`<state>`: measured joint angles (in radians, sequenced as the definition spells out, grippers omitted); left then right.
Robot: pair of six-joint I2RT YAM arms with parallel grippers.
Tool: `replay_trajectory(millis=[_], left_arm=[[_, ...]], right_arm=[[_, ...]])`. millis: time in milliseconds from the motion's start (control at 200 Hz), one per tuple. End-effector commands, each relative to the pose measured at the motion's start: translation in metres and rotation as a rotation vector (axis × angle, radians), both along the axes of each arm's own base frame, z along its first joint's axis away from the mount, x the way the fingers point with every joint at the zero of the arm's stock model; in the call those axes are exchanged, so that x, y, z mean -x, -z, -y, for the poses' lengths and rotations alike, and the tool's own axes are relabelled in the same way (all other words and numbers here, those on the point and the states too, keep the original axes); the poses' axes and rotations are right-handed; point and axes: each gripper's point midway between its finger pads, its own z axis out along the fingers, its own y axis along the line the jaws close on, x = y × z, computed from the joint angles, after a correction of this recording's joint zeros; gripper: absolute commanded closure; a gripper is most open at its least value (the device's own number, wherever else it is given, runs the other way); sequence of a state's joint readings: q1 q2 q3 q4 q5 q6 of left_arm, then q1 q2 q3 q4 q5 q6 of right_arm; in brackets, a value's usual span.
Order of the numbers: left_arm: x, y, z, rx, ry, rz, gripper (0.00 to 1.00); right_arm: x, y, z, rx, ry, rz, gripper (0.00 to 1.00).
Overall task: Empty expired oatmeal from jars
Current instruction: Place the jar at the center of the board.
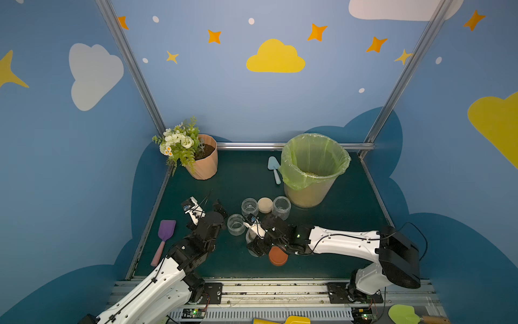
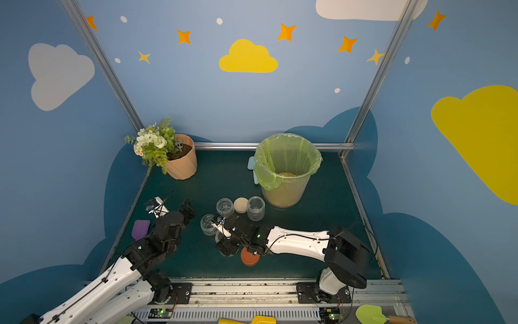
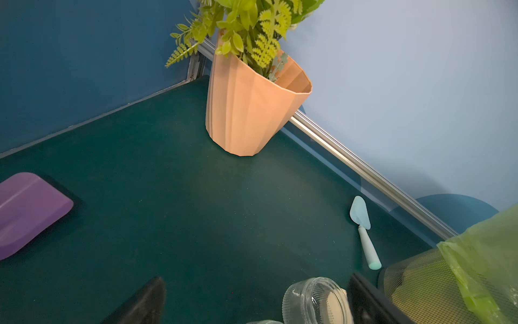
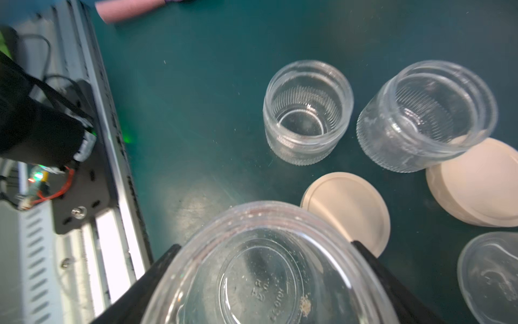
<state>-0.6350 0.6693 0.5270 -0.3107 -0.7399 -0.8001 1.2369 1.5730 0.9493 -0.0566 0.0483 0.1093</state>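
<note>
Three clear jars stand lidless and empty mid-table in both top views [image 1: 249,207] [image 1: 281,207] [image 1: 236,224] [image 2: 224,207]. My right gripper [image 4: 266,248] [image 1: 253,240] is shut on another clear jar [image 4: 260,269], gripping its sides; only a speck of oatmeal [image 4: 305,304] clings inside. More oatmeal [image 2: 286,174] lies at the bottom of the lined bin [image 1: 314,140]. Two beige lids [image 4: 347,207] [image 4: 476,182] lie beside the jars. A rust-red lid [image 1: 278,255] sits under the right wrist. My left gripper [image 3: 256,294] [image 1: 206,206] hangs open and empty left of the jars.
A peach flowerpot [image 1: 203,165] with greenery stands at the back left. A pale blue trowel [image 1: 274,168] lies left of the bin. A purple spatula [image 1: 165,232] lies along the left edge. The metal rail [image 1: 252,289] runs along the front.
</note>
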Motion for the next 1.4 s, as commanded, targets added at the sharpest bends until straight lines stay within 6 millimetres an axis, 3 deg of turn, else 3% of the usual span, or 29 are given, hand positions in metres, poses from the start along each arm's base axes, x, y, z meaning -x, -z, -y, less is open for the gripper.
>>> replay_trajectory(millis=[0,275,461,531,646,766,1126,1226,1397], left_arm=[[0.007,0.012,-0.009,-0.014,-0.03,-0.032,0.0],[0.013,0.019,-0.012,0.021,-0.034,-0.023,0.0],[0.013,0.025,-0.008,0.038,-0.009,-0.025,0.0],[0.014,0.028,-0.006,0.045,-0.002,-0.032,0.0],[0.014,0.031,-0.004,0.053,0.007,-0.035,0.0],[0.013,0.033,-0.003,0.057,0.011,-0.031,0.0],[0.011,0.028,-0.002,0.059,0.014,-0.016,0.0],[0.012,0.027,-0.003,0.052,0.016,-0.019,0.0],[0.015,0.026,-0.006,0.046,0.014,-0.014,0.0]], right_arm=[[0.0,-0.012,-0.015,-0.062,-0.014,0.086,0.82],[0.011,0.004,-0.019,-0.066,-0.039,0.108,0.81],[0.016,0.01,-0.023,-0.073,-0.058,0.126,0.73],[0.016,0.016,-0.022,-0.075,-0.058,0.124,0.64],[0.02,0.018,-0.023,-0.086,-0.063,0.117,0.41],[0.021,0.024,-0.021,-0.06,-0.057,0.113,0.29],[0.024,0.036,-0.016,-0.029,-0.039,0.105,0.25],[0.022,0.042,-0.013,-0.015,-0.014,0.106,0.15],[0.024,0.046,-0.013,0.001,-0.009,0.081,0.13]])
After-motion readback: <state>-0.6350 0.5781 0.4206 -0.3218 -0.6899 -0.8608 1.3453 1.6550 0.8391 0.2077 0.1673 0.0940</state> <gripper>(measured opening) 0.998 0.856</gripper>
